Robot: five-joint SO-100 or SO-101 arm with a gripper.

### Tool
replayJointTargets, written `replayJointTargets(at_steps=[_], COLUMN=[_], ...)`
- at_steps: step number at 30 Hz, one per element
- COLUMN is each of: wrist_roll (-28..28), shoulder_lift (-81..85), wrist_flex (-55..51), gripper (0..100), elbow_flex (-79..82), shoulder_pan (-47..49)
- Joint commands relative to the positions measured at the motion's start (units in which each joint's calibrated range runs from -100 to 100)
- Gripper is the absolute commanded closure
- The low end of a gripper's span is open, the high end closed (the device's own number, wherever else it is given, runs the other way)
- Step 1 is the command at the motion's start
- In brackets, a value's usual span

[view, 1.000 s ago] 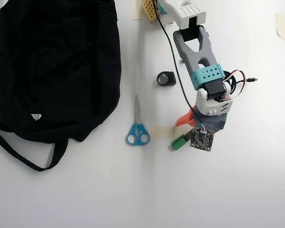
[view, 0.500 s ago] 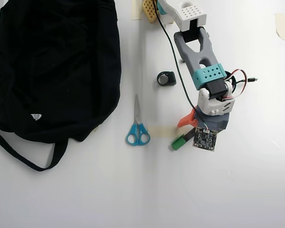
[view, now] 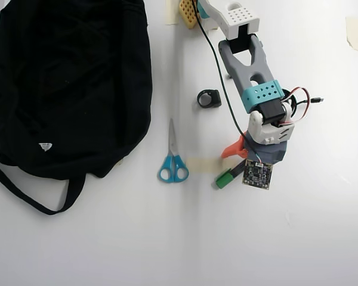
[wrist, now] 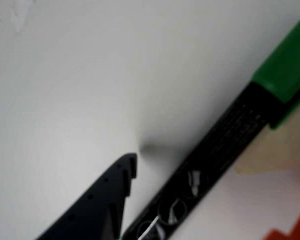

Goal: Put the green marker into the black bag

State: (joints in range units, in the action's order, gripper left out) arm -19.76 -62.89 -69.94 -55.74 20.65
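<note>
Overhead, the gripper [view: 241,167] sits right of centre, directly over the marker [view: 225,178], whose green cap pokes out at its lower left. In the wrist view the marker [wrist: 225,150] runs diagonally between the dark finger [wrist: 97,205] and the orange finger [wrist: 295,225]; the jaws stand apart around it, contact not visible. The bag [view: 65,83] fills the upper left, well apart. Scissors [view: 172,158] lie between them.
</note>
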Motion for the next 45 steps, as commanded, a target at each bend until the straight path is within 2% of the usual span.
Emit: replayJointTargets(at_steps=[1, 16, 45], wrist_roll=[0.09, 0.09, 0.98], shoulder_lift=[0.32, 0.4, -4.16], wrist_flex=[-0.43, -2.41, -3.96], gripper=[58, 69, 69], elbow_flex=[-1.58, -1.58, -1.31], shoulder_pan=[-0.15, 0.15, 0.37])
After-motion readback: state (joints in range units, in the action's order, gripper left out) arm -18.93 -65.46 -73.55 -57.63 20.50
